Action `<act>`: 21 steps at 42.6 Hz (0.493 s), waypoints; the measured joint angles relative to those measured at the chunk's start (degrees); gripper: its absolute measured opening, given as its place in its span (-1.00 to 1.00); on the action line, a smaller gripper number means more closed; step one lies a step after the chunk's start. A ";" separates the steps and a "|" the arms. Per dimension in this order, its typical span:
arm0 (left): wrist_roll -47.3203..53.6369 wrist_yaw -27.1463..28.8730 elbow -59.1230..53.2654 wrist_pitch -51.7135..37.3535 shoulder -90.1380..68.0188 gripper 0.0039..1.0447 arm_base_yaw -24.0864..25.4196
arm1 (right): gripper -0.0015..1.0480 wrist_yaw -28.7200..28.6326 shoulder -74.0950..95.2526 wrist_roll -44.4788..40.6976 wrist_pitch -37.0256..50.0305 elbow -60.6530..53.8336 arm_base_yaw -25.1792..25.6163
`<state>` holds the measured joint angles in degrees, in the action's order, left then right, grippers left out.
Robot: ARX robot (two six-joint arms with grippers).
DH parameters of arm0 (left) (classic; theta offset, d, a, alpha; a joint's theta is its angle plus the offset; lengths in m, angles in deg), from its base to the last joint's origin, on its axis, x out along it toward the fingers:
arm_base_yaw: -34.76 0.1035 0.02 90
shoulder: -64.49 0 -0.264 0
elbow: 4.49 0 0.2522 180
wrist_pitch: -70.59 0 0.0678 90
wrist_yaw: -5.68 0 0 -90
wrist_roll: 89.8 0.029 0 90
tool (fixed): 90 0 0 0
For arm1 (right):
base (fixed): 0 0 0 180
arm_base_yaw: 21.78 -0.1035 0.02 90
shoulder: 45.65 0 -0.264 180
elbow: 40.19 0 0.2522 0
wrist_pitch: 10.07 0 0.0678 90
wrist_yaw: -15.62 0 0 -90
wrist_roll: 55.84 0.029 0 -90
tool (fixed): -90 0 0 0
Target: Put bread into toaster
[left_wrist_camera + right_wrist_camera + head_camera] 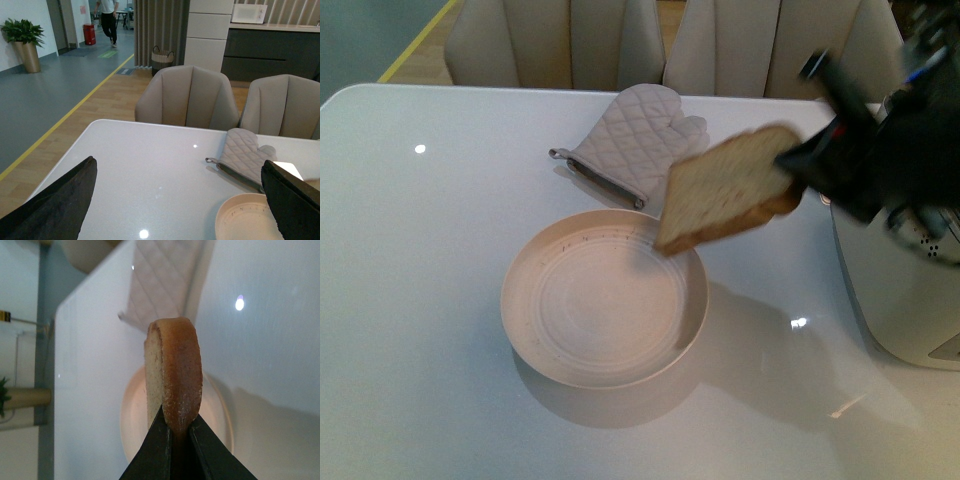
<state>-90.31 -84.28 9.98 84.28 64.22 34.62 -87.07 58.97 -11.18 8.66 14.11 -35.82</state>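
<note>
The bread (730, 190), a light-brown slice with a darker crust, hangs tilted in the air over the far right rim of the plate (535, 300). My right gripper (802, 172) is shut on its right end, and in the right wrist view the bread (172, 375) stands edge-on between the pinching fingertips of the right gripper (176, 429). The white toaster (910, 290) stands at the table's right edge, partly hidden by my right arm. My left gripper (180, 200) is open above the table with nothing between its fingers.
A grey quilted oven mitt (635, 140) lies behind the plate, also seen as the mitt (245, 155) in the left wrist view. Beige chairs (560, 40) stand along the table's far edge. The plate (131, 415) lies below the bread.
</note>
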 joint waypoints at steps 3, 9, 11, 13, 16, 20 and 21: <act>0.00 0.00 0.00 0.00 0.00 0.87 0.00 | -0.95 0.94 -6.03 -3.13 -2.60 0.24 2.29; 0.02 0.00 0.00 0.00 0.00 0.87 0.00 | -0.95 4.37 -22.75 -15.39 -13.18 4.59 9.55; 0.02 0.00 0.00 0.00 0.00 0.87 0.00 | -0.95 5.40 -25.92 -19.56 -16.63 6.67 11.41; 0.02 0.00 0.00 0.00 0.00 0.87 0.00 | -0.95 6.47 -28.11 -25.94 -20.46 8.85 13.20; 0.02 0.00 0.00 0.00 0.00 0.87 0.00 | -0.95 8.35 -28.92 -33.55 -24.13 10.27 14.73; 0.02 0.00 0.00 0.00 0.00 0.87 0.00 | -0.95 10.08 -28.63 -41.40 -27.63 10.27 16.02; 0.02 0.00 0.00 0.00 0.00 0.87 0.00 | -0.95 10.93 -28.59 -43.58 -28.09 10.12 16.20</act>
<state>-90.29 -84.28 9.98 84.28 64.22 34.62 -76.14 30.38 -54.76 -19.43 24.23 -19.62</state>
